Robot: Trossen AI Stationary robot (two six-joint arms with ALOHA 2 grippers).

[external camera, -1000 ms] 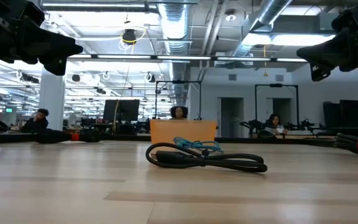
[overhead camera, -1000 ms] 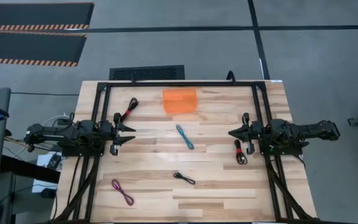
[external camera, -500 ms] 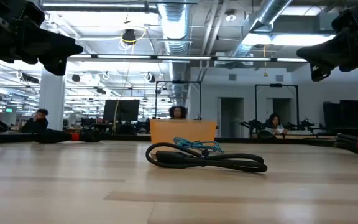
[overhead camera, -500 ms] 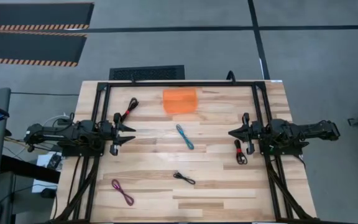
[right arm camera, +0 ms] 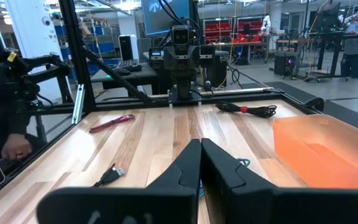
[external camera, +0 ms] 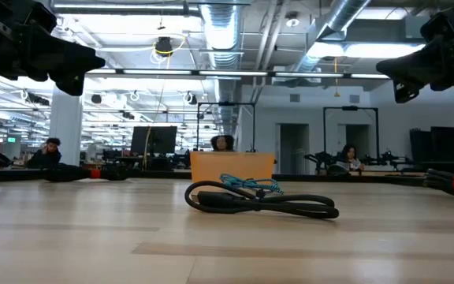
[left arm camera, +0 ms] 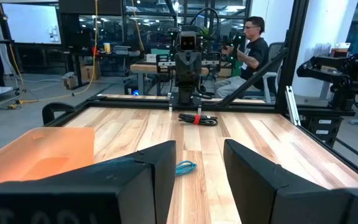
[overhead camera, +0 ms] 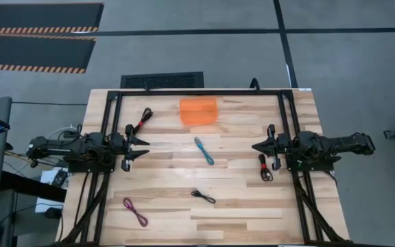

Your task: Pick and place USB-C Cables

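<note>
Nothing moved since earlier frame, left claw (overhead camera: 141,145) fingers apart, right claw (overhead camera: 255,147) fingers together, magenta cable (overhead camera: 135,211) unseen in low view.

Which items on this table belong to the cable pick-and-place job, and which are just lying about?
Job:
- teal cable
- black cable
- magenta cable
- red-and-black cable, far left
- red-and-black cable under the right end effector
- orange tray

Lying about:
- nothing else on the table

Five folded USB-C cables (overhead camera: 204,151) lie scattered, well apart.
</note>
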